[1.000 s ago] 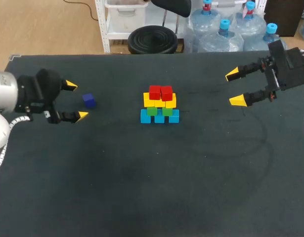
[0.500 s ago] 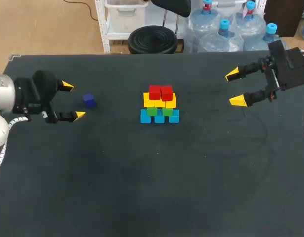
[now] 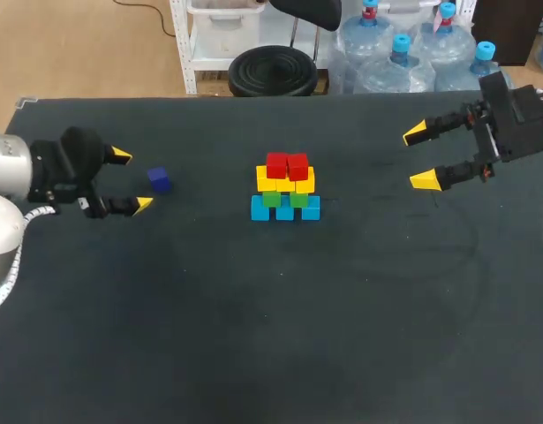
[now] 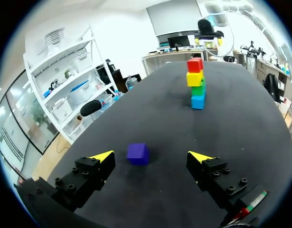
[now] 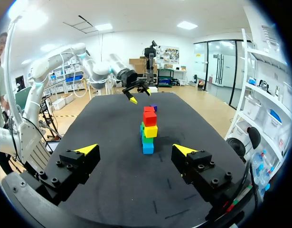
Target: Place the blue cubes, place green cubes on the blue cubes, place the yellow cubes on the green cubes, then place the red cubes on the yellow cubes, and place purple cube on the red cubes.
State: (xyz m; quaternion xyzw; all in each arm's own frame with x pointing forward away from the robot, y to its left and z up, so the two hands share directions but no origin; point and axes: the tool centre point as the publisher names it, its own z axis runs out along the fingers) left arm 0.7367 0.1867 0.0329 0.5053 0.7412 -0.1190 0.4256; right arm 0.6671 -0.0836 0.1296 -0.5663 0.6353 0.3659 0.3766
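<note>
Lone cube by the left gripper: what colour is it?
The cube is purple, clearest in left wrist view.

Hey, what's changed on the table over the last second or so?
The left gripper drew back a little toward its own side, away from the purple cube, with its jaws open. Nothing was taken hold of or let go. The purple cube, the stack of cubes and the right gripper stayed where they were.
</note>
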